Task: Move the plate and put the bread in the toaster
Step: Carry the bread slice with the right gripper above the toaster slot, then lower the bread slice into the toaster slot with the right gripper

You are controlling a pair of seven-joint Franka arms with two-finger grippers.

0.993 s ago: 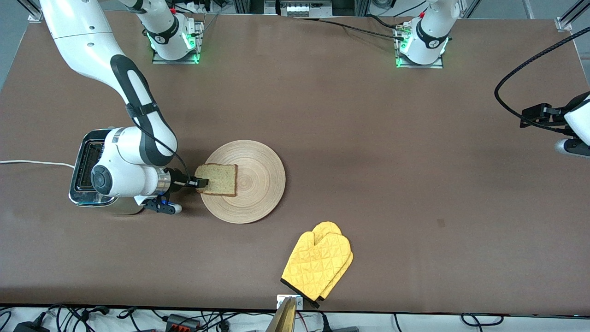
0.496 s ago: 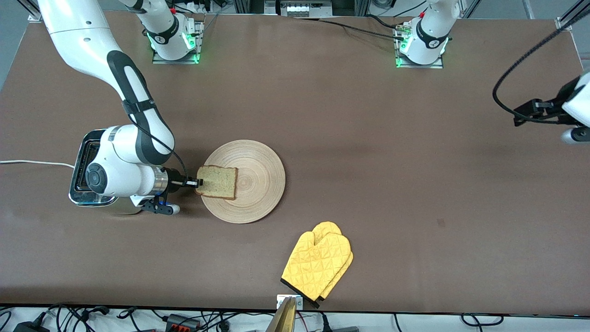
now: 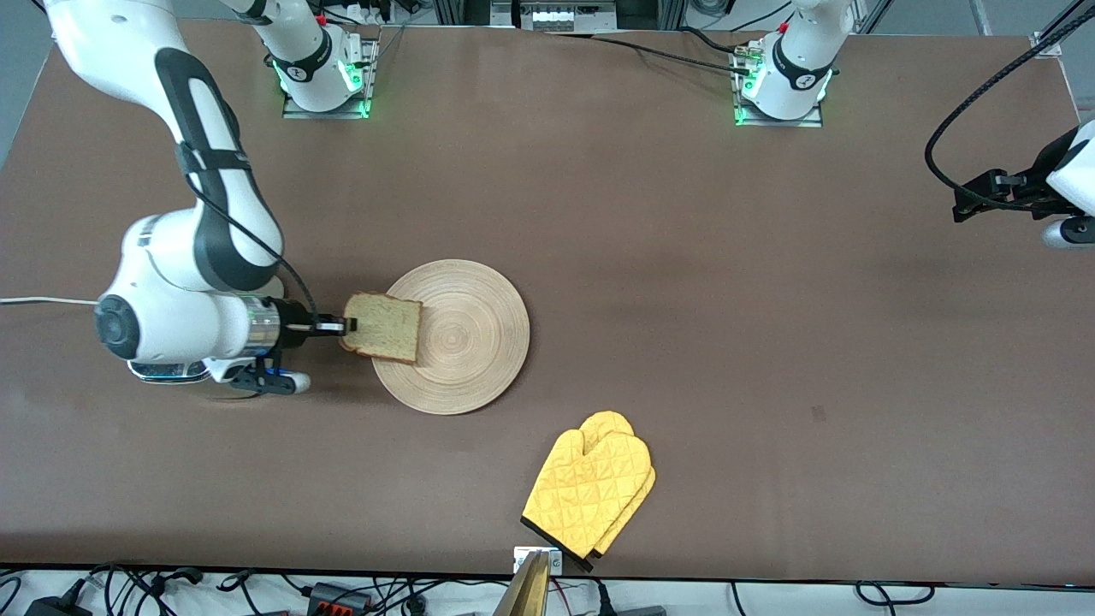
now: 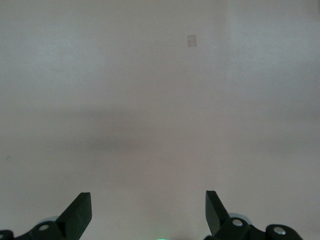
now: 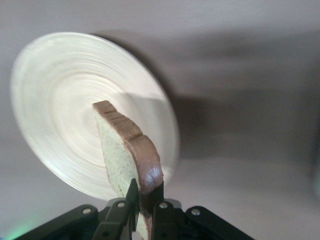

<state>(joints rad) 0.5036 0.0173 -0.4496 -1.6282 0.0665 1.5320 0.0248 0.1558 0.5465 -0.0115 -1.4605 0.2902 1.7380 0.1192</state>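
Observation:
My right gripper [image 3: 349,326] is shut on the crust edge of the bread [image 3: 382,327], a square light-brown slice held in the air over the rim of the round pale-wood plate [image 3: 470,342]. In the right wrist view the slice [image 5: 127,150] stands on edge between my right gripper [image 5: 146,196], with the plate [image 5: 60,105] below it. The toaster [image 3: 167,370] is almost wholly hidden under the right arm; only a strip of its chrome shows. My left gripper [image 3: 971,204] waits open and empty in the air at the left arm's end of the table, and the left wrist view [image 4: 147,207] shows bare table.
A pair of yellow quilted oven mitts [image 3: 592,486] lies near the table's front edge, nearer the camera than the plate. The toaster's white cord [image 3: 43,300] runs off the right arm's end of the table. A black cable [image 3: 958,111] loops above the left gripper.
My right gripper has lifted the bread off the plate and drawn it toward the toaster; the right arm now covers the toaster. The left gripper has shifted slightly.

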